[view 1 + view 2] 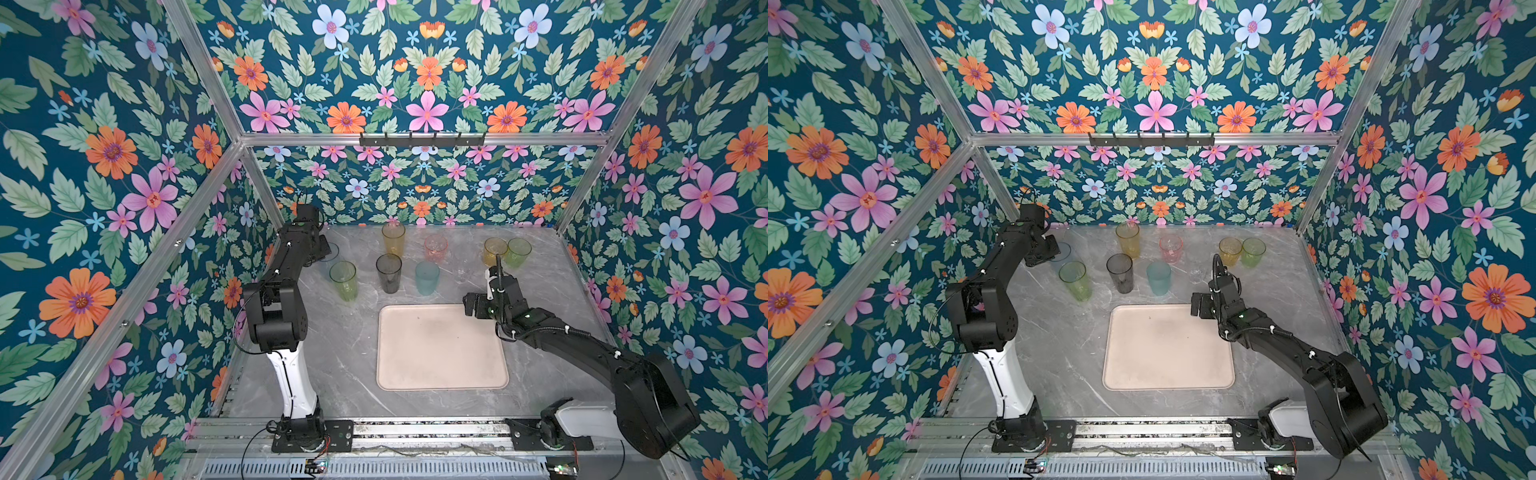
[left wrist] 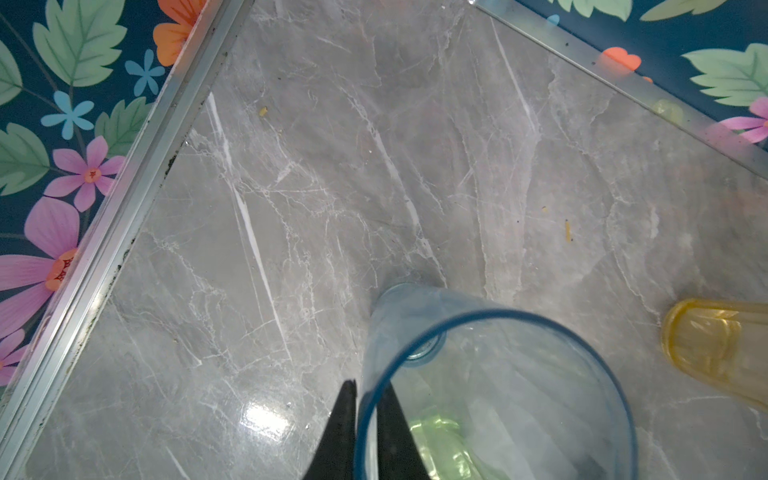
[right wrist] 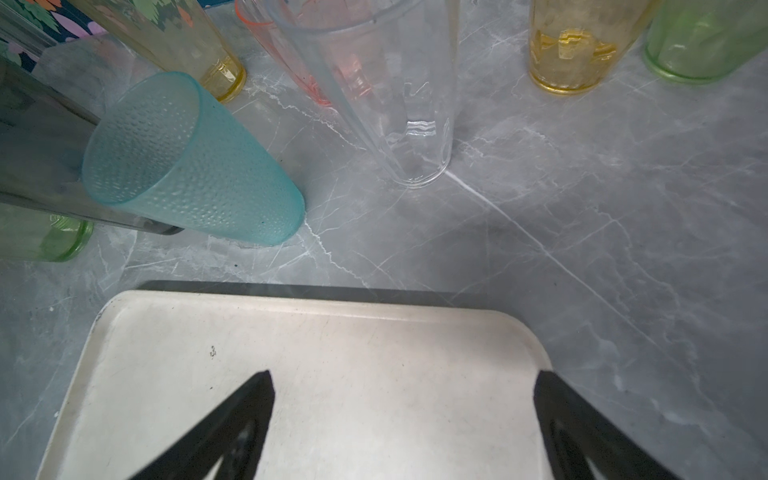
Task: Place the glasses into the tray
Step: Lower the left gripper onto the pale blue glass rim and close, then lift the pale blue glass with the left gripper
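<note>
My left gripper (image 2: 369, 401) is shut on the rim of the tall blue-grey glass (image 2: 494, 374), one finger inside and one outside, at the table's far left (image 1: 331, 251). The other glasses stand across the back of the table: tall amber (image 1: 393, 237), pink (image 1: 436, 247), short amber (image 1: 494, 251), green (image 1: 518, 252), yellow-green (image 1: 343, 279), smoky dark (image 1: 388, 272), teal (image 1: 427, 277) and a clear one (image 3: 399, 104). The beige tray (image 1: 440, 374) lies empty in front of them. Above its far right corner hovers my right gripper (image 3: 403, 376), open with nothing in it.
The grey marble table (image 1: 340, 365) is boxed in by floral walls with aluminium rails (image 2: 124, 199) close to the left gripper. A black hook rack (image 1: 422, 139) hangs on the back wall. Both arm bases sit on a rail along the front edge.
</note>
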You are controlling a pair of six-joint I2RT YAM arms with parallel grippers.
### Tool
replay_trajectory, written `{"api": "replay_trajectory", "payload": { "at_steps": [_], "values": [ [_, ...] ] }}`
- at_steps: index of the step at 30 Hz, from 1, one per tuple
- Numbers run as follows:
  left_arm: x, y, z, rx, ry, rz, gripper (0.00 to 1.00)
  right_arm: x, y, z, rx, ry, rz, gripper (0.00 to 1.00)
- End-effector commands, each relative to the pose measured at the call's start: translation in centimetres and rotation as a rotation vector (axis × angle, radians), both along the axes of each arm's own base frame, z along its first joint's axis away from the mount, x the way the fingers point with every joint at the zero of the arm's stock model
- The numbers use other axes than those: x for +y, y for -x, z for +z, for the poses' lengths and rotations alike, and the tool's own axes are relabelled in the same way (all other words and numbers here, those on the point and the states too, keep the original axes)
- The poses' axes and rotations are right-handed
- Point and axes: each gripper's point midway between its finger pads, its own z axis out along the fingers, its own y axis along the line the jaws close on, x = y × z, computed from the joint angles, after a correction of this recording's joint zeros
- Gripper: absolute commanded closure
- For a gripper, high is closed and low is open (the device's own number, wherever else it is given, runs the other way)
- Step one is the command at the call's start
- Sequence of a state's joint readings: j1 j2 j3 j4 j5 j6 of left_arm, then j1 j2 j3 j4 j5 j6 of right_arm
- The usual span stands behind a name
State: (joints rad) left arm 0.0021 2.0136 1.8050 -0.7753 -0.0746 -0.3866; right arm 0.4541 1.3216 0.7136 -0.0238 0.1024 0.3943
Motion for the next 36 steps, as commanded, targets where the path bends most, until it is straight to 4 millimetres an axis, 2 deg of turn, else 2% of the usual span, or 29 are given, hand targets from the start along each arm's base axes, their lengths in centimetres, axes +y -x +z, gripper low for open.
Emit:
{"api": "replay_trajectory", "payload": {
  "at_steps": [1,21,31,32,36],
  "values": [
    [0.0,0.3,-0.3,0.019,-0.001,-0.009,0.87,-0.1,-0.2,0.4,-0.009,-0.010,-0.018,0.01],
    [-0.6,0.5,0.6,0.010,0.015,-0.054,0.96,0.7,-0.1,-0.2,0.016,-0.043,0.006,0.01],
    [0.2,0.5,3.0,-0.018,-0.034,-0.048,0.99,0.7,-0.3,-0.3,0.021,-0.036,0.001,0.01],
    [0.2,1.1,2.9,0.010,-0.037,-0.048,0.99,0.7,-0.2,-0.4,0.024,-0.035,0.001,0.01],
    [0.5,1.5,4.3,0.000,-0.052,-0.043,1.00,0.6,-0.2,-0.3,0.025,-0.033,0.000,0.01]
  ]
}}
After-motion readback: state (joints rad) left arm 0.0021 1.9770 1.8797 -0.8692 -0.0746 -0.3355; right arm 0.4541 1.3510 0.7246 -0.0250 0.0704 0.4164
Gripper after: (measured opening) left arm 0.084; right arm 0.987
